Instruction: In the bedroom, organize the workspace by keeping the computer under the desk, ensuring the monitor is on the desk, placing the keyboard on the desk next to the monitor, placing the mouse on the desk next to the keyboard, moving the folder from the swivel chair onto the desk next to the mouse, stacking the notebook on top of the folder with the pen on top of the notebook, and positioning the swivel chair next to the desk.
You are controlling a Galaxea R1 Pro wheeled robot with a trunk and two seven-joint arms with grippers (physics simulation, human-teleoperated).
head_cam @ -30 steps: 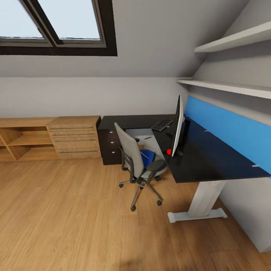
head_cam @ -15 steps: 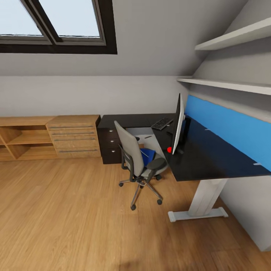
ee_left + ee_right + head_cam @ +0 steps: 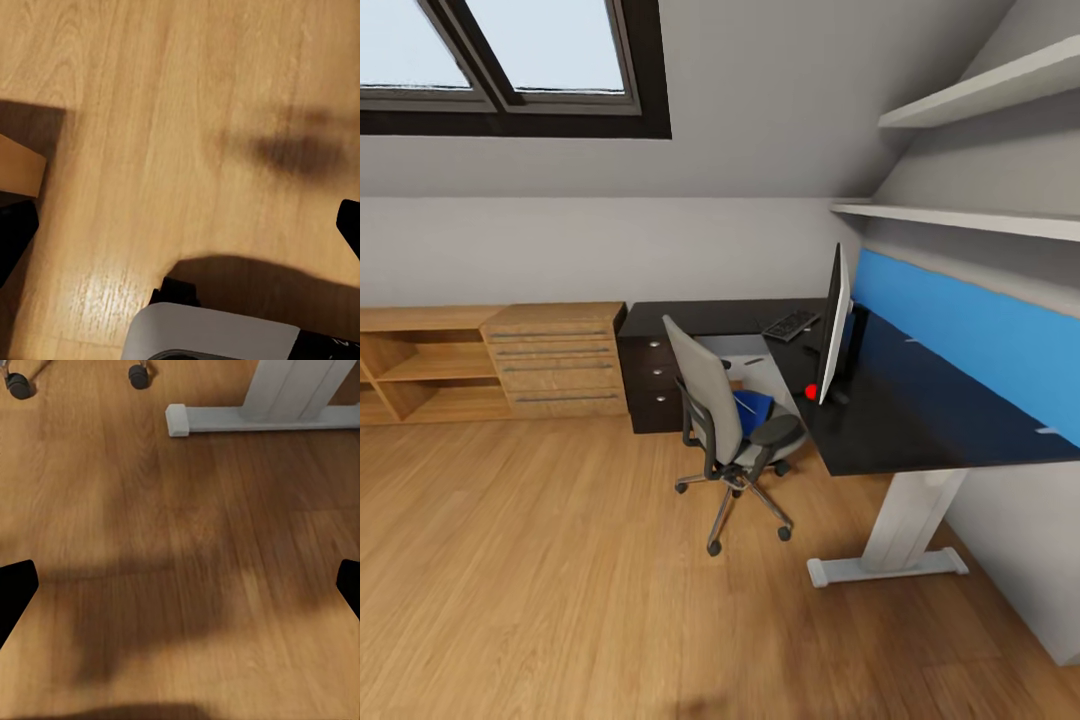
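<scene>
wood plank floor [image 3: 540, 580] runs to the far wall under the skylight [image 3: 510, 60]. black desk [image 3: 920, 420] sits in the right corner on a white leg [image 3: 900, 525]. monitor [image 3: 832, 325] stands on it edge-on, red dot at its lower corner; keyboard [image 3: 791, 325] lies on the top just behind it. chair [image 3: 725, 425] is beside the desk's inner edge, back toward me, blue folder [image 3: 753, 408] on its seat. wooden chest [image 3: 555, 360] stands left of the desk. left gripper [image 3: 180, 232] and right gripper [image 3: 180, 585] hang over bare floor, black fingertips [image 3: 15, 589] at the frame edges, spread wide, holding nothing.
</scene>
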